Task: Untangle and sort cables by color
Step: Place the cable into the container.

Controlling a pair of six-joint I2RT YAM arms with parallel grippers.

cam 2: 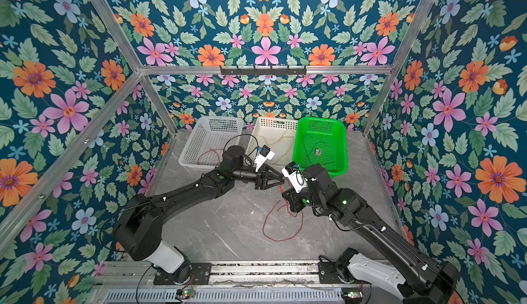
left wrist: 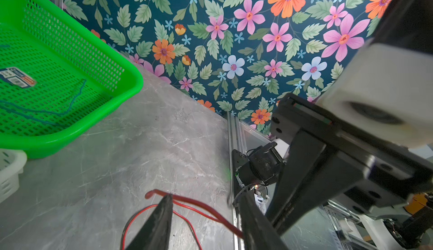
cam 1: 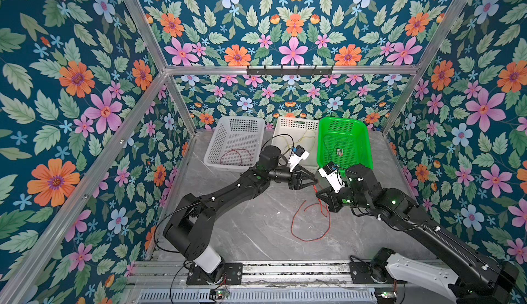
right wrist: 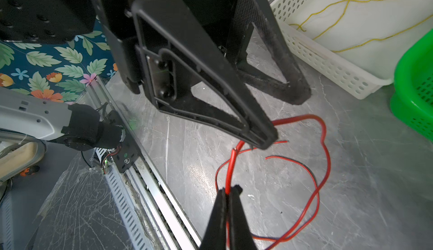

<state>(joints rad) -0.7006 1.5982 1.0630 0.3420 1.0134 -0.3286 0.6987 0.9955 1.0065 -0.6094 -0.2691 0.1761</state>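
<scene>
A long red cable (cam 1: 293, 225) (cam 2: 263, 230) lies in loose loops on the grey table, right of centre. My right gripper (cam 1: 317, 193) (right wrist: 229, 189) is shut on one strand of it (right wrist: 324, 143), which rises from the table towards the left gripper. My left gripper (cam 1: 315, 182) (left wrist: 206, 197) is open just above, its jaws apart with the red cable (left wrist: 199, 204) running across the gap between them. More cables lie in the baskets: a red one (cam 1: 236, 155), yellow ones (right wrist: 351, 0) and a dark green one (left wrist: 77, 94).
Three baskets stand along the back: a white one (cam 1: 242, 118) at the left, a white one (cam 1: 296, 120) in the middle, and a green one (cam 1: 342, 119) at the right with a label inside. Aluminium rails (cam 1: 285, 268) edge the table's front.
</scene>
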